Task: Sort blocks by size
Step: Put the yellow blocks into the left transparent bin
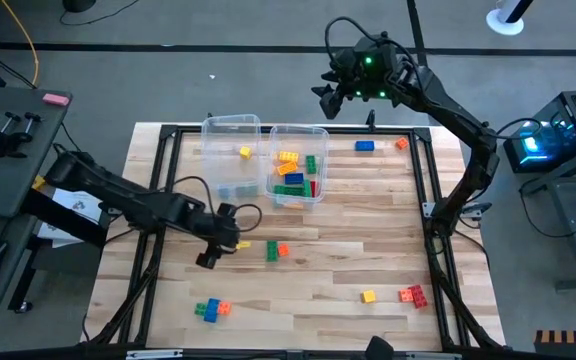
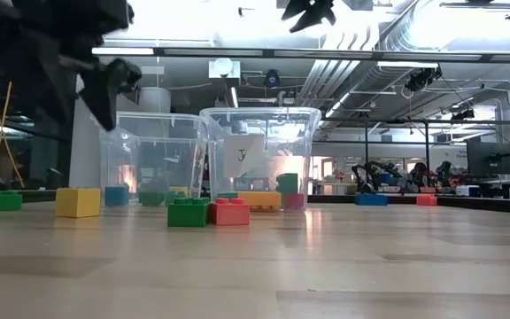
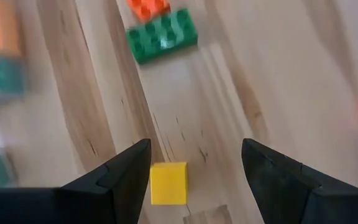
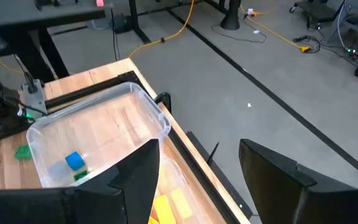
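Observation:
My left gripper (image 1: 218,248) is open above the table's near-left part. In the left wrist view its gripper (image 3: 196,149) has a small yellow cube (image 3: 168,182) lying on the table between its fingers, close to one of them. The low view shows the gripper (image 2: 104,97) well above this cube (image 2: 78,202). Just beyond the cube lie a green brick (image 3: 161,36) and an orange one (image 3: 148,6). My right gripper (image 1: 330,98) is open and empty, raised beyond the table's far edge; the right wrist view (image 4: 199,149) shows mostly the floor beyond the table.
Two clear bins stand at the far middle: the left one (image 1: 230,150) holds a few blocks, the right one (image 1: 298,165) several. Loose blocks lie far right, blue (image 1: 365,146) and orange (image 1: 401,144); near right, yellow (image 1: 369,296) and red (image 1: 412,295); and near left, a joined cluster (image 1: 211,308).

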You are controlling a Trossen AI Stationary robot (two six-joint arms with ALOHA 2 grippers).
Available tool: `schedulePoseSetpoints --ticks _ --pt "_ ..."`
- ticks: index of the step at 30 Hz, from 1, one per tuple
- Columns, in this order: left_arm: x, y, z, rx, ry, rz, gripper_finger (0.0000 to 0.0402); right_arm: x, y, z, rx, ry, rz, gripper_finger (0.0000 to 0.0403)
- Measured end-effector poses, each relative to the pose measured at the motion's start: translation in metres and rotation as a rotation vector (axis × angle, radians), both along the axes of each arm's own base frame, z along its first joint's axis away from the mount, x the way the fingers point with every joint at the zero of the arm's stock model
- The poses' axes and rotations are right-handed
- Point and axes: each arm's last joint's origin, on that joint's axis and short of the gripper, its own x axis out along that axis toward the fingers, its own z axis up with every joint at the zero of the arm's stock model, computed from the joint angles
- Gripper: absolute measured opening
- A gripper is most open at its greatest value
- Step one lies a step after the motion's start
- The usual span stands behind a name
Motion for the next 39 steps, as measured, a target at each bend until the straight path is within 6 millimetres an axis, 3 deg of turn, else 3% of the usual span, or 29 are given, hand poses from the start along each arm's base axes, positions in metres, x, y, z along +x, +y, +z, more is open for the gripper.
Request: schedulePoseSetpoints --ticks 7,24,28,32,36,39 --pt "0.008 -0.001 -0.028 0.071 0.153 0.046 0.0239 0.002 -0.001 -0.007 0.02 0.033 0.0 0.0218" --pt "0.022 0.0 -0.071 0.153 0.308 0.106 0.0238 0.002 -0.001 -0.009 0.02 0.048 0.009 0.0218" --pt "0.024 0.005 -0.071 0.118 0.305 0.149 0.0201 0.002 -0.001 -0.009 0.02 0.048 0.009 0.0218" --pt "0.025 0.013 -0.068 0.101 0.29 0.223 0.0096 0.002 -0.001 -0.009 0.02 0.048 0.009 0.0218" --pt "0.023 0.026 -0.057 0.037 0.279 0.303 0.009 0.002 -0.001 -0.009 0.02 0.048 0.009 0.0218" --pt "0.019 0.04 -0.032 0.005 0.236 0.365 0.009 0.002 -0.001 -0.009 0.02 0.049 0.01 0.0218"
